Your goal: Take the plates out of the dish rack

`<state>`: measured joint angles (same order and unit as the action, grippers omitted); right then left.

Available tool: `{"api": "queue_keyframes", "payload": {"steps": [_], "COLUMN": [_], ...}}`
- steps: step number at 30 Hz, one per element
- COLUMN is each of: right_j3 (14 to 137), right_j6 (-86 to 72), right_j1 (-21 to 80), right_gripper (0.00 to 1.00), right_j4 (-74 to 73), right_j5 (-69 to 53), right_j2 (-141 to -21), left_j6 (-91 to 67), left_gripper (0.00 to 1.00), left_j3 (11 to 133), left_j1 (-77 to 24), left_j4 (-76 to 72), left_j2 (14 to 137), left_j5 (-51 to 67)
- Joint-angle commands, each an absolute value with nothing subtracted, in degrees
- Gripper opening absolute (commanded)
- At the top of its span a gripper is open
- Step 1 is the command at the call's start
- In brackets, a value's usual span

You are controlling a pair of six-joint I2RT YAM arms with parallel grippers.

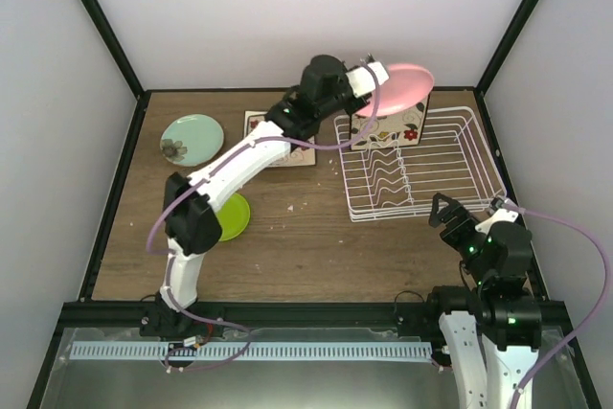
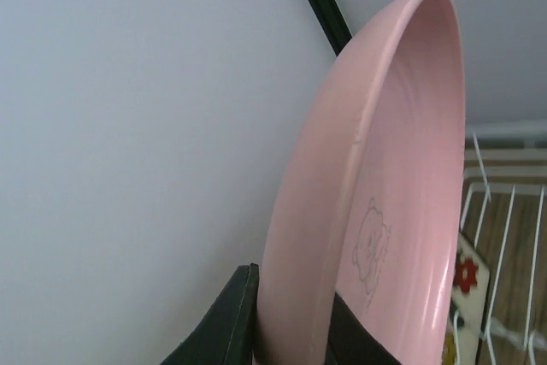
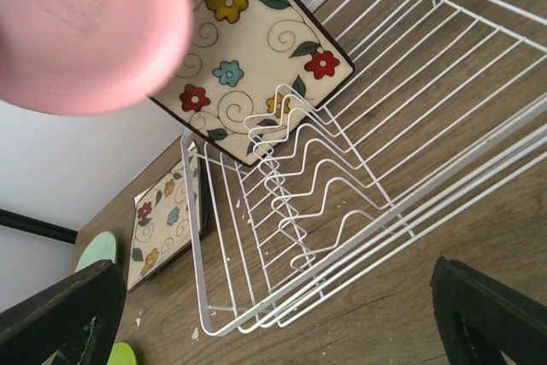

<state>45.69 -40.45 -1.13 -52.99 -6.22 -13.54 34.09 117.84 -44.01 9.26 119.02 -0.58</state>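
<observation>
Between the fingers of the left pincer (image 1: 380,77), closed tight on its rim, a round pink plate (image 1: 407,88) hangs tilted in the air above the far left corner of the dish rack (image 1: 460,146). Just below this pincer, a square flowered plate (image 1: 388,126) stands on edge at the rack's far end. Left of the pincer, on the counter (image 1: 316,237), lie another flowered square plate (image 1: 257,125) and a mint-green plate (image 1: 192,138). A lime-green plate (image 1: 233,217) sits nearer, beside the arm. The right pincer (image 1: 446,210) hovers at the rack's near edge, fingers spread wide, holding nothing.
</observation>
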Motion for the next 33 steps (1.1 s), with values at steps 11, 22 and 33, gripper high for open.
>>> {"api": "queue_keyframes", "payload": {"steps": [11,22,33], "right_j3": [41.6,40.4,41.9], "right_j6": [-43.7,-44.4,-43.7], "right_j1": [-0.6,-0.6,-0.6], "right_gripper": [1.00,1.00,1.00], "right_j4": [-48.5,-45.5,-47.0], "right_j5": [-7.8,-8.9,-7.5], "right_j2": [-11.9,-13.6,-13.7], "left_j6": [-12.9,-36.3,-44.0], "left_gripper": [0.04,0.04,0.04], "left_j3": [108.7,77.1,73.6], "left_j1": [-11.7,15.9,21.3], "left_j4": [8.5,6.8,3.9], "left_j2": [96.1,95.0,108.7], "left_j5": [5.5,27.6,30.9]}}
